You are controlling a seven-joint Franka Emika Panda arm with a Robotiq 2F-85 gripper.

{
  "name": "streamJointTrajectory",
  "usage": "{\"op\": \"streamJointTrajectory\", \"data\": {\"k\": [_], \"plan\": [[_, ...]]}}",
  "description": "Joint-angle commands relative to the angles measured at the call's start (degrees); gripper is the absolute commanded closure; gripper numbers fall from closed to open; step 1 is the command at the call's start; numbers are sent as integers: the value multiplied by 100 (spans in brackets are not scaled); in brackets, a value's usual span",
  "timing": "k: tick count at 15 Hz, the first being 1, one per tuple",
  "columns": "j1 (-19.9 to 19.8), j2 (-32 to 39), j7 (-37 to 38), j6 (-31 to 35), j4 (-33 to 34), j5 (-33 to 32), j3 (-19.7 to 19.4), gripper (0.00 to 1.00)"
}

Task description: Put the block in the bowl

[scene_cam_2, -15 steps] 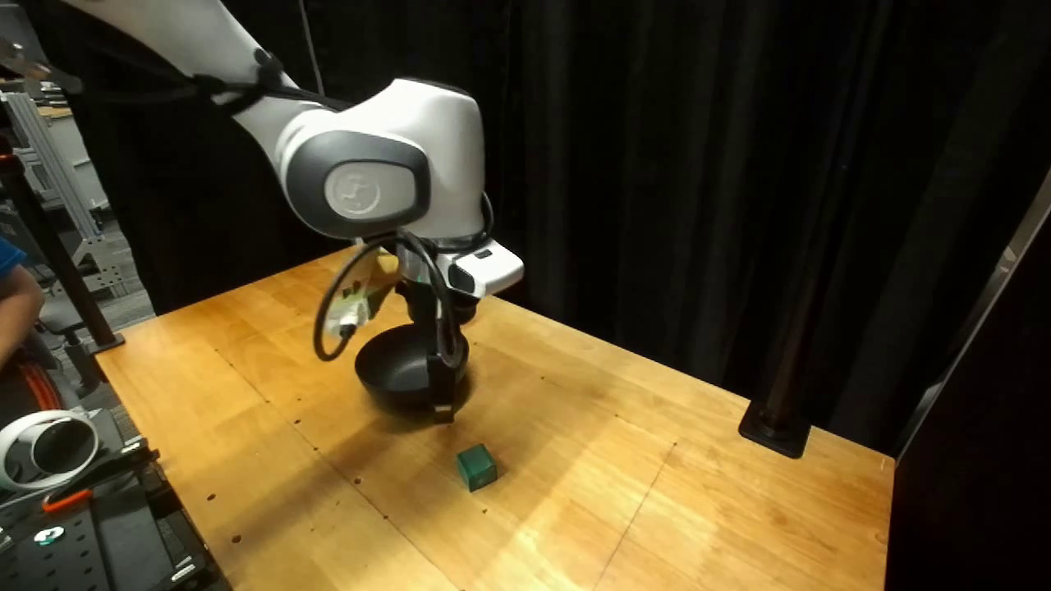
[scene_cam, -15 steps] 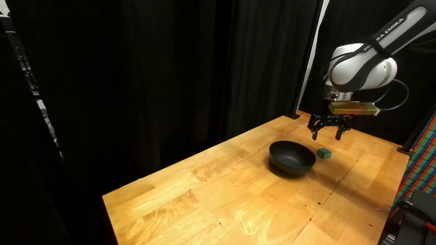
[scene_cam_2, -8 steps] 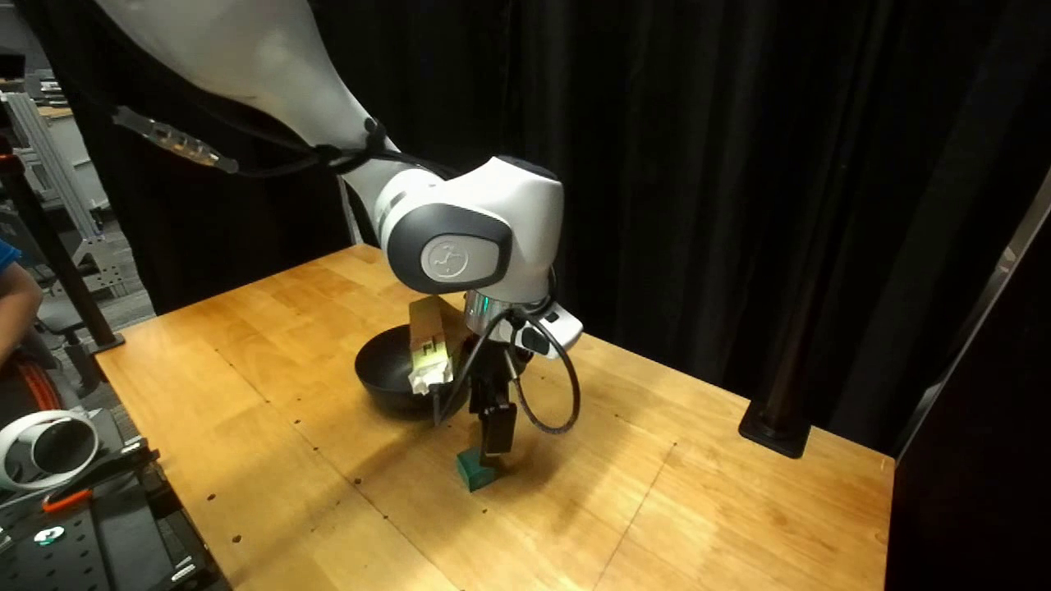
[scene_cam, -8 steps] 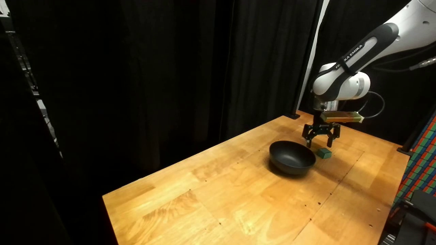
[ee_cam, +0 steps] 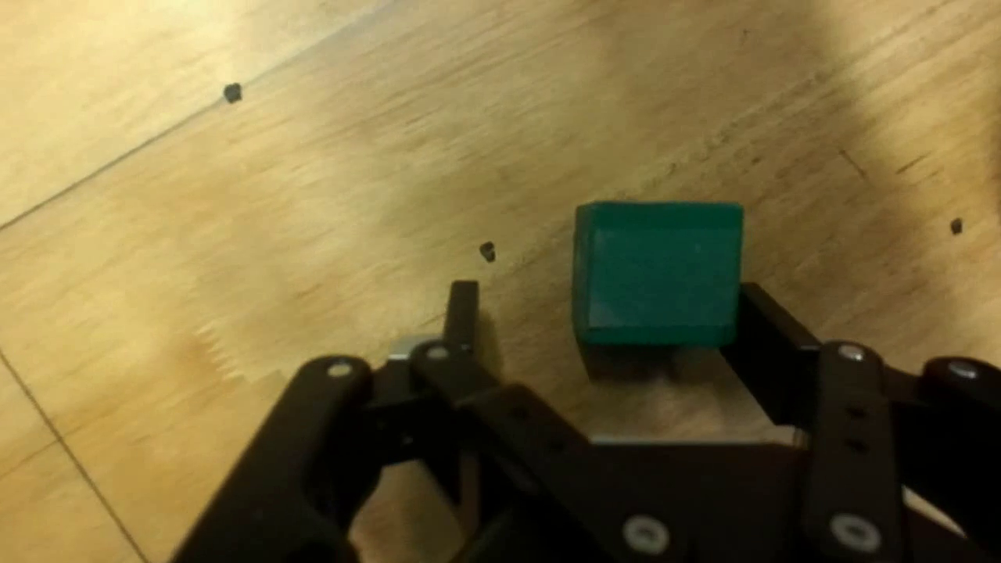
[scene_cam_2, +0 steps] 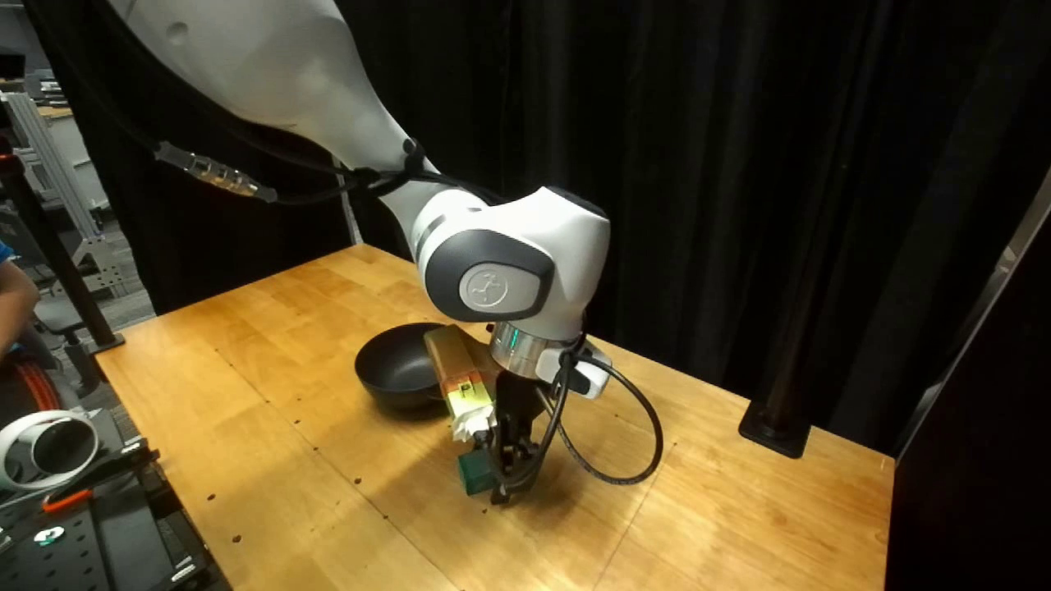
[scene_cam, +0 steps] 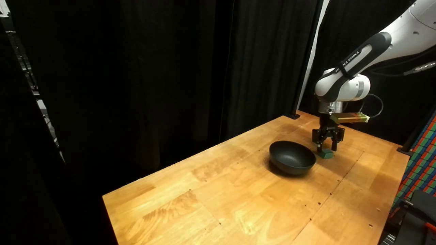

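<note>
My pincer had its fingers apart, wider than the green block, and held nothing. The block sat at their tips, just beside one; whether touching, I could not tell. The bowl stood near my pincer.

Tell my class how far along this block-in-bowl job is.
Done: the gripper is at the green block. In hand, seemingly: the grasp; the wrist view shows a gap between block and one finger. Left: lifting and placing; the black bowl shows no block.
</note>
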Motion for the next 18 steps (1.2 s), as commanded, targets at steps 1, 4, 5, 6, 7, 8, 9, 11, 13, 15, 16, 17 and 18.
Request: {"op": "streamJointTrajectory", "data": {"k": [1,4,5,6,7,8,9,11,13,15,16,17,18], "plan": [[-271,117,-816,-521,190,202,246,51],[-298,24,-1073,-821,104,207,263,75],[-273,-143,-1033,-845,-10,211,228,79],[-253,-382,-983,-791,-210,247,213,79],[-243,-713,-945,-619,-487,335,224,79],[-241,-964,-967,-497,-691,439,255,79],[-253,-1310,-1041,-331,-995,665,341,79],[-191,-1807,-1159,-158,-1415,1120,497,79],[-73,-2201,-1326,-157,-1729,1519,631,79],[134,-2464,-1340,-392,-1952,1807,737,36],[232,-2574,-1313,-427,-2062,1934,764,27],[322,-2659,-1264,-475,-2137,2053,775,22],[405,-2746,-1250,-491,-2216,2172,778,13]]}}
